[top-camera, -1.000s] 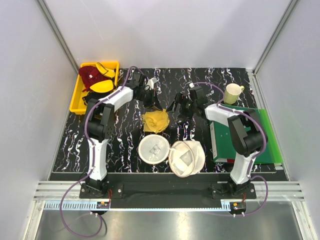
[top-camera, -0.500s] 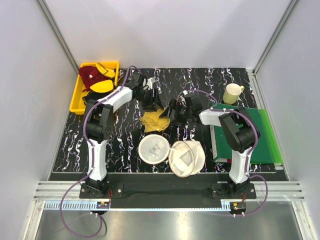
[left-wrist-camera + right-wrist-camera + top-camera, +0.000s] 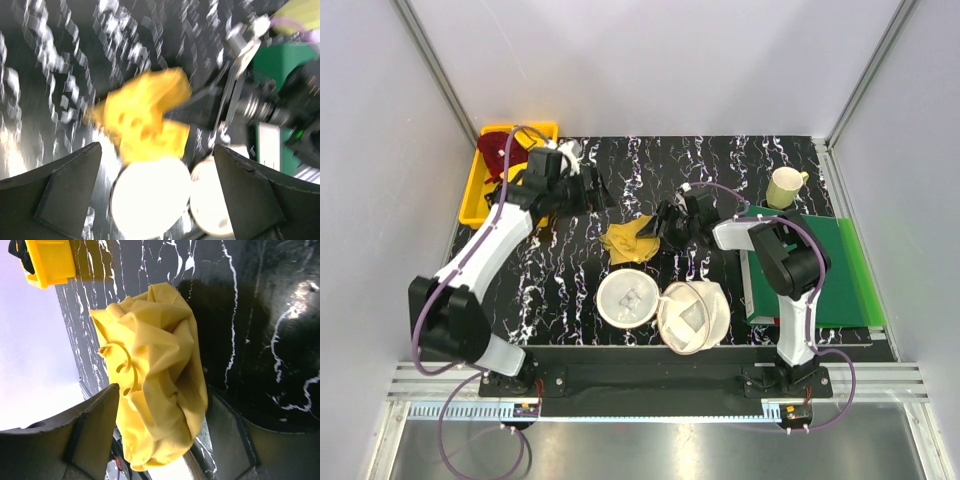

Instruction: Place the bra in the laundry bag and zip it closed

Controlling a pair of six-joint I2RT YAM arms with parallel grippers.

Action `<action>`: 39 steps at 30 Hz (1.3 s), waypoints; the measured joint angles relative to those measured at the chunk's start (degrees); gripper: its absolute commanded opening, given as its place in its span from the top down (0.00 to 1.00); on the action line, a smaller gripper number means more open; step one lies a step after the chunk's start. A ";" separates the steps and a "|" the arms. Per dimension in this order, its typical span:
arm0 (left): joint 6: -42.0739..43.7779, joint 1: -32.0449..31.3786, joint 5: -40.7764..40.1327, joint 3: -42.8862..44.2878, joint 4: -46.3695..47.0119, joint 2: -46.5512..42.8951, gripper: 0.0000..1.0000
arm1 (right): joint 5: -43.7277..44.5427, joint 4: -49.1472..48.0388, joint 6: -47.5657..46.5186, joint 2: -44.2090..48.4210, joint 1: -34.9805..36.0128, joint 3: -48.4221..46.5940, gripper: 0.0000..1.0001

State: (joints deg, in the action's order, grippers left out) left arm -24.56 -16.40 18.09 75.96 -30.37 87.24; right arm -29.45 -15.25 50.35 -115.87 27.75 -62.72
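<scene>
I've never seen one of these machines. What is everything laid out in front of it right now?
bra: one, mustard yellow, crumpled mid-table, just beyond the bag
laundry bag: one, cream-white mesh, open in two round halves, near edge
tray: one, yellow, far left
garment: one, dark red, in the tray
mug: one, pale yellow, far right
board: one, green, flat on the right side
table: one, black with white veining
left gripper: open, near the tray
right gripper: open, a finger on each side of the bra
</scene>
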 measured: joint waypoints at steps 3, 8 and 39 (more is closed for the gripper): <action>-1.84 0.02 -1.29 -7.54 0.02 -5.31 0.01 | 0.24 0.09 0.22 -0.68 0.39 -0.68 0.54; -6.80 0.39 0.00 -19.12 1.60 -7.39 0.03 | 0.42 -0.07 0.76 -2.21 0.66 -0.92 0.81; -27.76 5.79 21.22 -35.71 32.52 -6.69 0.01 | -8.85 -3.61 1.14 10.97 0.74 5.38 1.00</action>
State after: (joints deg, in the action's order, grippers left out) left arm -52.31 -10.61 39.31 40.25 2.15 80.55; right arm -38.30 -18.85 51.48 -104.90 28.49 -57.34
